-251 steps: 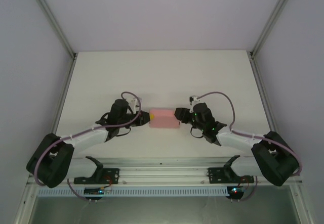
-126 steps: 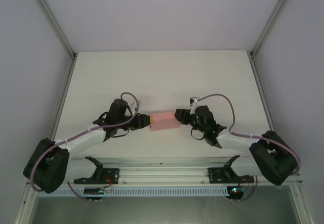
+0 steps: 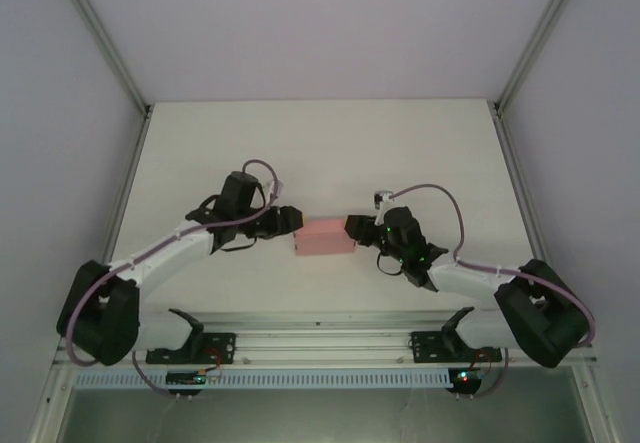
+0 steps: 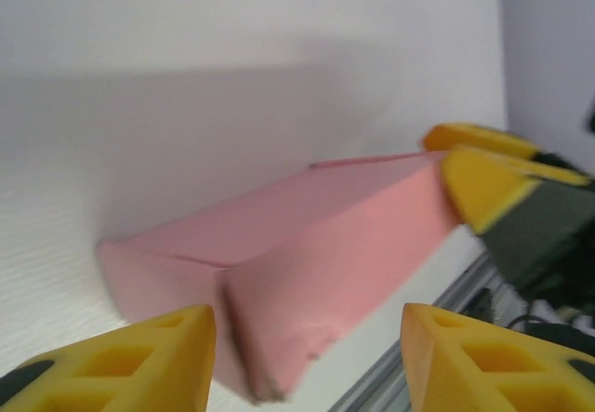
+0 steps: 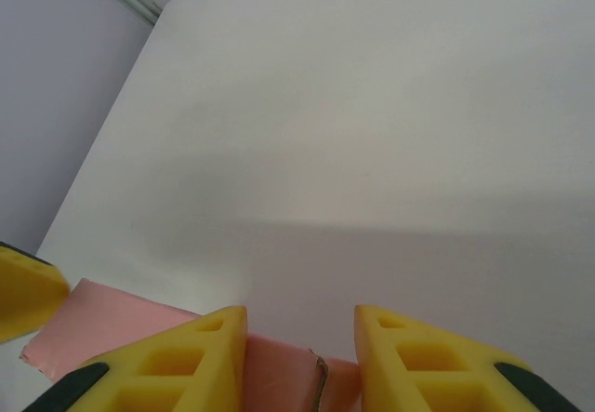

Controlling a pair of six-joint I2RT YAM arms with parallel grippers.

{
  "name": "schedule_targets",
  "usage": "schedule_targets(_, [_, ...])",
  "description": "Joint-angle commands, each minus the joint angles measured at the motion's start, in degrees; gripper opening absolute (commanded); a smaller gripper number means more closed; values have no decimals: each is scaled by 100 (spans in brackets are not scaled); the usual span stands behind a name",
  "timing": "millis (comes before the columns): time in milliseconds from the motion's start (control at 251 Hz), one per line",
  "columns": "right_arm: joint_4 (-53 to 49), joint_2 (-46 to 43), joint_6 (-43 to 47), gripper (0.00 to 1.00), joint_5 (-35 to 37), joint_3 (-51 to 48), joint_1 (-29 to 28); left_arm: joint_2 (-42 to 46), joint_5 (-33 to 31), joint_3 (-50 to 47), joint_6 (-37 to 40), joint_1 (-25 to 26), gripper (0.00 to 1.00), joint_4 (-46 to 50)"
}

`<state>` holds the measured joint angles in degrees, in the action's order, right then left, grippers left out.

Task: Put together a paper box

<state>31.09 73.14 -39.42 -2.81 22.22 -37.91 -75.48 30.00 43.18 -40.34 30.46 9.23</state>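
Top external view: left gripper (image 3: 294, 221) is at the paper box's left end, jaws spread and about to close on it, the box flat at the table's near middle with the right gripper (image 3: 353, 228) pinching its end, so that end's closure appears finished.

1. White table (image 3: 320, 153); matte, bare across its far half.
2. Pale back wall (image 3: 320, 23), left wall (image 3: 50, 163) and right wall (image 3: 600, 163) enclose it.
3. Metal frame posts (image 3: 100, 33) rise from the far corners.
4. Aluminium rail (image 3: 320, 343) along the near edge; slotted strip (image 3: 320, 376) just below.
5. Two small boards (image 3: 190, 378) beneath the rail; red lights lit.
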Motion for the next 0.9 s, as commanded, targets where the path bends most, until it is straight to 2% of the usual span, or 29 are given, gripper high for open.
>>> schedule_targets(0, [-1565, 249, 184, 34, 24, -260, -26, -258, 101, -143, 132, -57, 50, 126])
schedule_targets(44, [-1571, 249, 189, 34, 35, -270, -21, -332, 226, -276, 146, -58, 46, -15])
schedule_targets(108, [-1563, 283, 187, 34, 76, -308, -23, -379, 342, -573, 101, -66, 34, -385])
schedule_targets(172, [-1382, 361, 189, 34, 19, -391, -15, -434, 459, -906, 62, -98, 27, -821])
schedule_targets(212, [-1035, 461, 597, 33, 11, -503, -15, -492, 524, -1078, 70, -115, 24, -1033])
schedule_targets(251, [-691, 589, 663, 33, -189, -637, 6, -560, 560, -1228, 51, -143, 12, -1224])
schedule_targets(287, [-511, 707, 809, 32, -353, -698, 78, -627, 666, -1347, 90, -167, 6, -1426])
schedule_targets(391, [186, 1065, 1329, 30, -744, -889, 143, -854, 847, -1570, 90, -195, 0, -1907])
schedule_targets(471, [584, 1348, 1709, 24, -805, -947, 144, -989, 880, -1615, 205, -193, 0, -2041])
schedule_targets(519, [801, 1525, 1617, 20, -915, -956, 167, -1012, 856, -1609, 271, -192, 0, -2011])
schedule_targets(643, [1302, 1623, 1250, 22, -1071, -970, 265, -798, 686, -1493, 472, -198, 0, -1700])
schedule_targets(675, [1244, 1550, 1182, 24, -1036, -937, 276, -702, 604, -1418, 549, -193, 5, -1531])
schedule_targets(710, [1031, 1433, 1135, 26, -985, -843, 292, -586, 517, -1321, 595, -189, 19, -1381])
schedule_targets(774, [456, 1189, 1104, 28, -961, -580, 296, -407, 433, -1145, 648, -197, 32, -1222])
schedule_targets(806, [179, 1061, 1109, 32, -927, -436, 293, -342, 368, -1011, 642, -192, 41, -1097])
schedule_targets(894, [-644, 657, 1100, 41, -574, -17, 284, -212, 269, -622, 746, -191, 47, -827])
